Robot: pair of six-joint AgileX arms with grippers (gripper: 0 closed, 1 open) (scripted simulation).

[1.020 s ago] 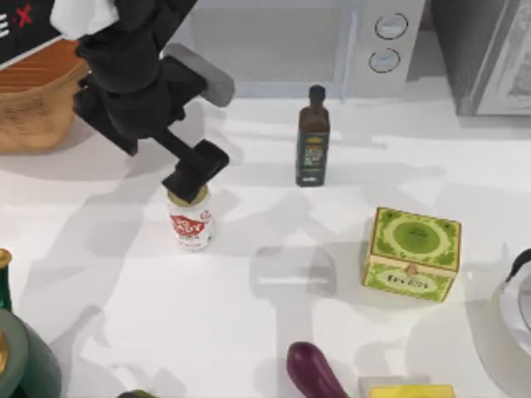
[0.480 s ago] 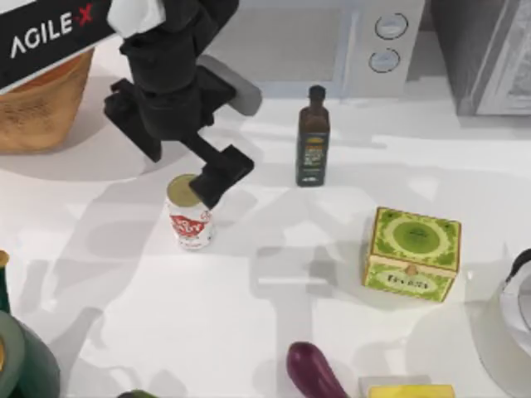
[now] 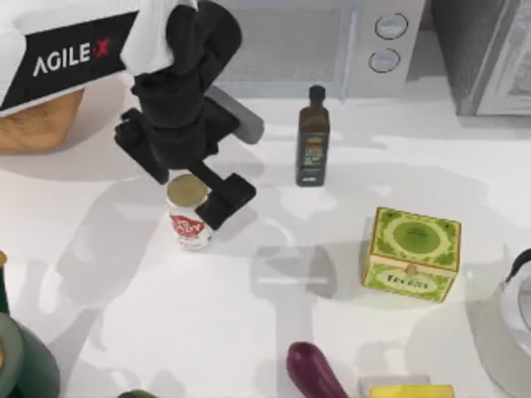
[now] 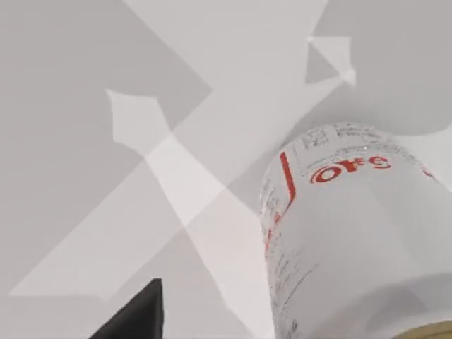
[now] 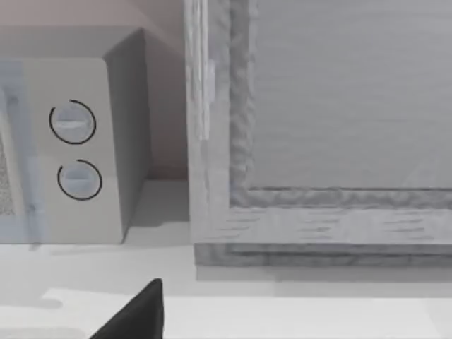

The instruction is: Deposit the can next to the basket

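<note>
While the can (image 3: 188,212) stands upright on the table, well apart from the basket (image 3: 37,124), the left gripper (image 3: 217,197) sits just beside its top; whether its fingers are spread I cannot tell. Grasping seems in hand: next, close on the can.

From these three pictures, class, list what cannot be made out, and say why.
1. Basket, top view: mostly covered by the left arm and cut by the edge.
2. Left hand beside the can: whether it is open.
3. Eggplant, top view: cut off by the bottom edge.
</note>
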